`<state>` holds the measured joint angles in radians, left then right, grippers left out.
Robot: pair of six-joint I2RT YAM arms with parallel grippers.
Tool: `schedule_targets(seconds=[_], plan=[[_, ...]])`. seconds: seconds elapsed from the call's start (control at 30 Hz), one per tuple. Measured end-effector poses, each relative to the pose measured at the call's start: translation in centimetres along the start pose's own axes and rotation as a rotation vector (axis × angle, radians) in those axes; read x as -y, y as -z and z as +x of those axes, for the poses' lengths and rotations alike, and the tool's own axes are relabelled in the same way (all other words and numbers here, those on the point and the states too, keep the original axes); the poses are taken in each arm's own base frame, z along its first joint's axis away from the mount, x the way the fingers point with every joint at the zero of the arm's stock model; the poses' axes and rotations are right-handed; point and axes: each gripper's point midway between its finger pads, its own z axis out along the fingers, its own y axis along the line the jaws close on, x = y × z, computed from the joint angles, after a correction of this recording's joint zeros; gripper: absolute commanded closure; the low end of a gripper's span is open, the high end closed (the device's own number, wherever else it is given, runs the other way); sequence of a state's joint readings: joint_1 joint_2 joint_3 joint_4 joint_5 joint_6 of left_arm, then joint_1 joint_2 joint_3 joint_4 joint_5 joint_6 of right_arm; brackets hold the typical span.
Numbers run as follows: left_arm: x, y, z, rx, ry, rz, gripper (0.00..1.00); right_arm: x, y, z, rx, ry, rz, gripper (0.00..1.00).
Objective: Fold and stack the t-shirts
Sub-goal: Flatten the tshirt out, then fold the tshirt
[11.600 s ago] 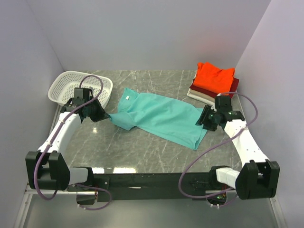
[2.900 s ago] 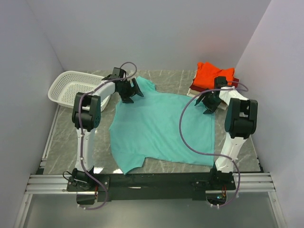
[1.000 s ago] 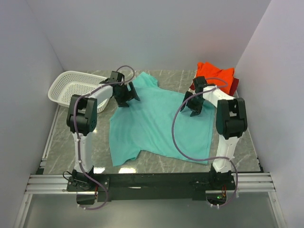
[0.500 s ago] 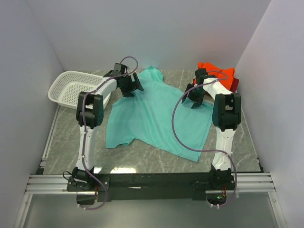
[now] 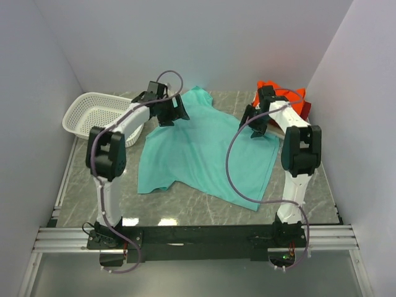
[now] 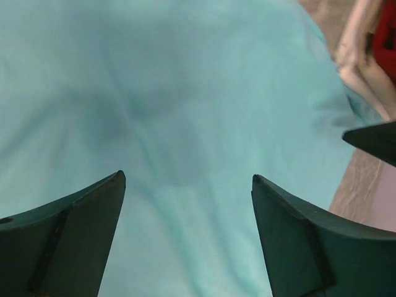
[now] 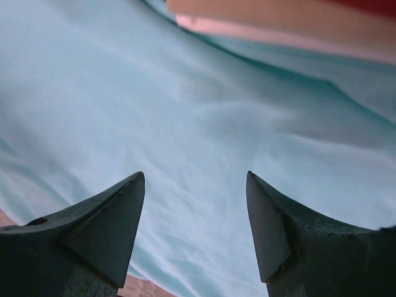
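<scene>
The teal t-shirt (image 5: 204, 151) lies spread flat on the table, collar end toward the left. My left gripper (image 5: 171, 112) hovers over its far left shoulder. In the left wrist view it (image 6: 187, 176) stands open, with only teal cloth (image 6: 185, 93) beneath. My right gripper (image 5: 253, 128) is over the shirt's far right edge, next to the folded stack. It (image 7: 195, 174) is open too, above the teal cloth (image 7: 154, 93). The stack's orange-red t-shirt (image 5: 294, 101) shows at the back right, and the cream t-shirt (image 7: 266, 28) under it shows in the right wrist view.
A white mesh basket (image 5: 99, 117) stands at the back left beside the left arm. Grey walls close in the table on three sides. Bare marble table (image 5: 99, 185) shows to the left of the shirt and along the near edge.
Over the last second both arms moved toward the back wall and the teal shirt shifted with them, its collar end now farther back. Earlier it lay bunched in a diagonal strip.
</scene>
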<state>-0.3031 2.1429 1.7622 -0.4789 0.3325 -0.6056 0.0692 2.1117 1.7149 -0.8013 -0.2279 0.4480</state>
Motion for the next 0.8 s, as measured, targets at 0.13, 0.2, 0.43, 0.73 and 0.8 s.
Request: schedule_targets(seconds=[0.13, 0.2, 0.43, 0.73, 0.8], plan=[[2.1, 5.8, 0.7, 0.098, -0.052, -0.024, 0.19, -0.1, 2.1, 0.9, 0.029, 0.008, -0.023, 0.28], [2.0, 8.3, 2.1, 0.13, -0.065, -0.047, 0.24, 0.0, 2.8, 1.7, 0.035, 0.01, -0.031, 0.28], [-5.5, 12.2, 11.7, 0.067, 0.046, -0.263, 0.36, 1.0, 3.4, 5.0, 0.018, 0.011, -0.046, 0.28], [-11.4, 16.5, 18.1, 0.088, 0.208, -0.448, 0.45, 1.7, 3.3, 7.6, -0.002, 0.009, -0.061, 0.28], [-12.3, 16.8, 19.1, 0.094, 0.252, -0.475, 0.45, 1.6, 3.4, 7.7, 0.004, 0.01, -0.066, 0.28]])
